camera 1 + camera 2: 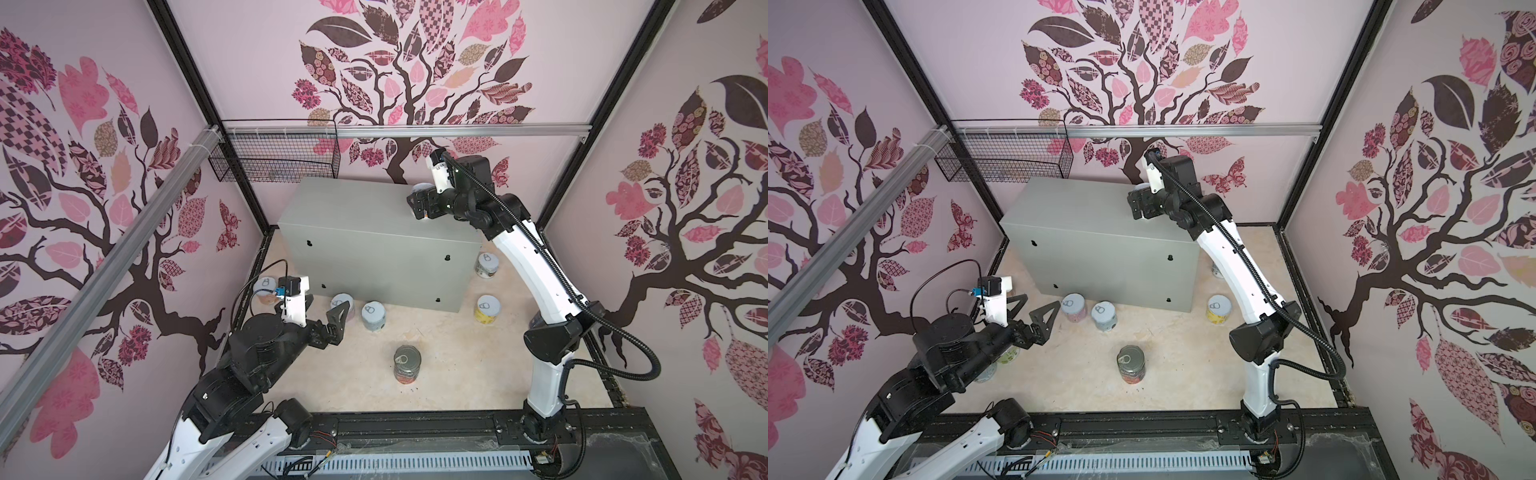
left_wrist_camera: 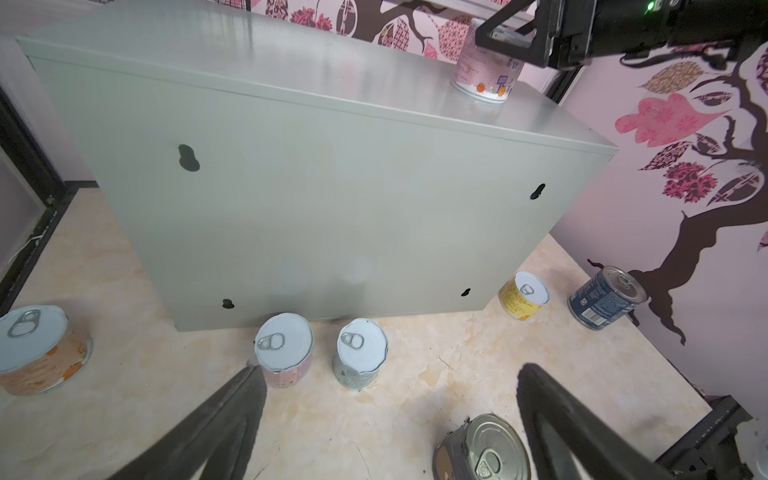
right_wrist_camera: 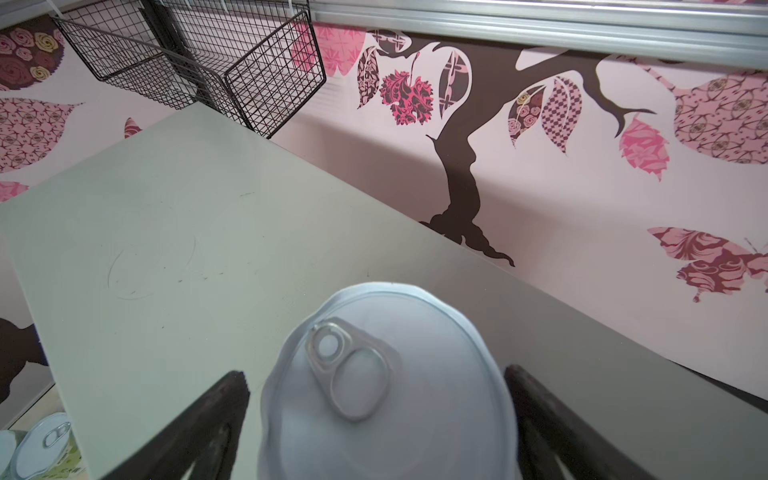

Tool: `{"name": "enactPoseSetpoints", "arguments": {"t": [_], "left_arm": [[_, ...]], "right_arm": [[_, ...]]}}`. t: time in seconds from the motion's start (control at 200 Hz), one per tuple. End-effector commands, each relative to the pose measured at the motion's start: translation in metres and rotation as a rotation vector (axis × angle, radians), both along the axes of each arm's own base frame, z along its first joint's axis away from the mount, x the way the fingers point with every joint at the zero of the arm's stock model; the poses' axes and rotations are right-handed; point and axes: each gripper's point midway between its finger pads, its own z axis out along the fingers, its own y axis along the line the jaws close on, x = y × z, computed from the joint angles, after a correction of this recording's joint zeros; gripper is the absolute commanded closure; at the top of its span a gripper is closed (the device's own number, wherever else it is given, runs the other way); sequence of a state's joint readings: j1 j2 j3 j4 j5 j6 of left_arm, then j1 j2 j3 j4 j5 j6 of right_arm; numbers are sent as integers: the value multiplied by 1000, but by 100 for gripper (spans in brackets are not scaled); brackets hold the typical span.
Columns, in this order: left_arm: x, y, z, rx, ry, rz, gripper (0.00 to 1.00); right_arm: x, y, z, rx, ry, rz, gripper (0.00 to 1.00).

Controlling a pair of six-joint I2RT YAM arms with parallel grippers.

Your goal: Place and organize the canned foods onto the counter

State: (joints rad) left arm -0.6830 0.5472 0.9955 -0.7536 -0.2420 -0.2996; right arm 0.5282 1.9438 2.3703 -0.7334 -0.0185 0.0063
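The pink-labelled short can (image 2: 487,66) is standing on the grey metal box worktop (image 1: 353,208) at two o'clock. The right gripper (image 3: 376,399) fingers (image 3: 208,419) are straddling it, though contact is unclear. The left gripper (image 1: 322,313) fingers are hanging wide apart, holding nothing.

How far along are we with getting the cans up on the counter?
Barely started. One pink can stands alone on the counter, at its right end. The right gripper straddles it; whether it is clamped is unclear. The left gripper is open and empty. Left: the other cans on the floor, including the yellow can, blue can and tall reddish can.
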Motion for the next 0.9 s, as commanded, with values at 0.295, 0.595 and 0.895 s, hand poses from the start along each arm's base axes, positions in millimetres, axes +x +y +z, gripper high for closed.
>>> {"name": "enactPoseSetpoints", "arguments": {"t": [0.295,0.595,0.895], "left_arm": [[-1,1,-26,58,38,-7,2],[2,-8,-25,53,44,-32,2],[2,-11,-30,49,56,-46,2]], "right_arm": [[16,-10,-13,-60,10,-85,31],[32,-55,-10,-55,20,-207,35],[51,-90,-21,-81,45,-298,38]]}}
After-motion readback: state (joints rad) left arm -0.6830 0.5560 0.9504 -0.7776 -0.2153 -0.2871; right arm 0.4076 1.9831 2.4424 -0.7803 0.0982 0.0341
